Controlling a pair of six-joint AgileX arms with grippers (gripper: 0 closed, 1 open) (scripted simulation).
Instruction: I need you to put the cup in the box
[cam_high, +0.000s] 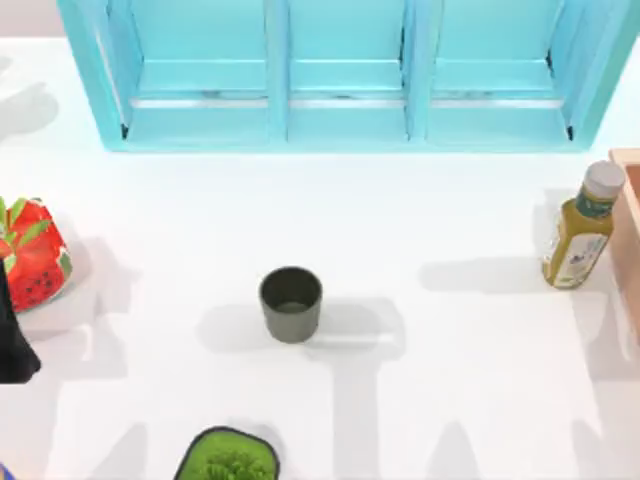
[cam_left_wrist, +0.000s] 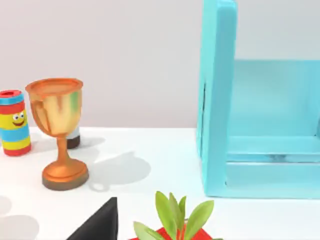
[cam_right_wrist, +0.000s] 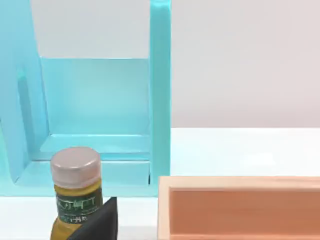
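Note:
The cup (cam_high: 291, 303), small, dark olive-grey and without a handle, stands upright and alone near the middle of the white table. The box (cam_high: 630, 225) shows as a tan edge at the table's far right; its open peach-brown inside (cam_right_wrist: 240, 207) appears in the right wrist view. My left arm (cam_high: 12, 340) is a dark shape at the left edge, well away from the cup. A dark part of my left gripper (cam_left_wrist: 100, 224) sits low in the left wrist view. A dark part of my right gripper (cam_right_wrist: 97, 222) hangs near the box and bottle.
A yellow bottle (cam_high: 580, 228) stands just left of the box. A turquoise shelf cabinet (cam_high: 345, 75) spans the back. A red strawberry-like object (cam_high: 30, 255) lies at the left, a green plant pot (cam_high: 228, 458) at the front. A goblet (cam_left_wrist: 59, 132) and a striped can (cam_left_wrist: 12, 122) stand beyond.

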